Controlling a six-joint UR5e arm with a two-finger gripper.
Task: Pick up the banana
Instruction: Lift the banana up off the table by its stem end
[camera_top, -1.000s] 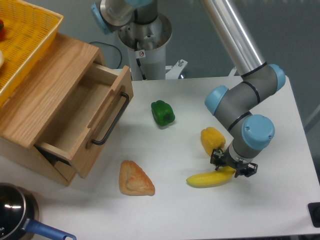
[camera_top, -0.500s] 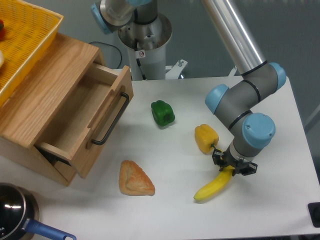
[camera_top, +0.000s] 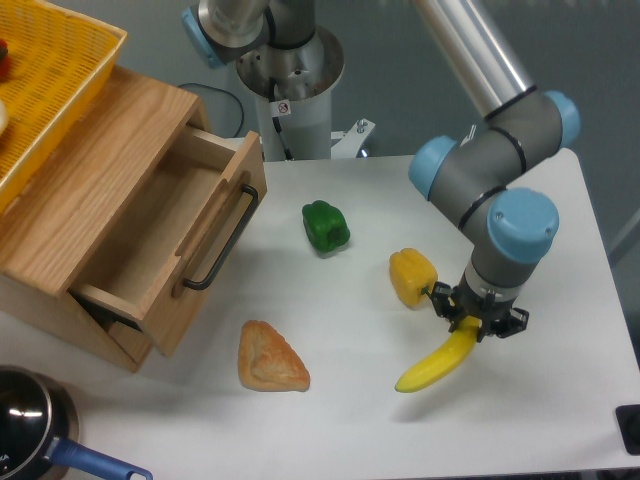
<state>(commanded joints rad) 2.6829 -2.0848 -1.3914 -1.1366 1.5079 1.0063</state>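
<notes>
The gripper (camera_top: 474, 325) holds the banana (camera_top: 436, 362) by its upper end. The fruit hangs down-left from it, and a yellow pepper (camera_top: 411, 277) sits just to its left.

The banana (camera_top: 436, 364) hangs from the gripper (camera_top: 475, 325), right of the croissant (camera_top: 270, 358).
</notes>
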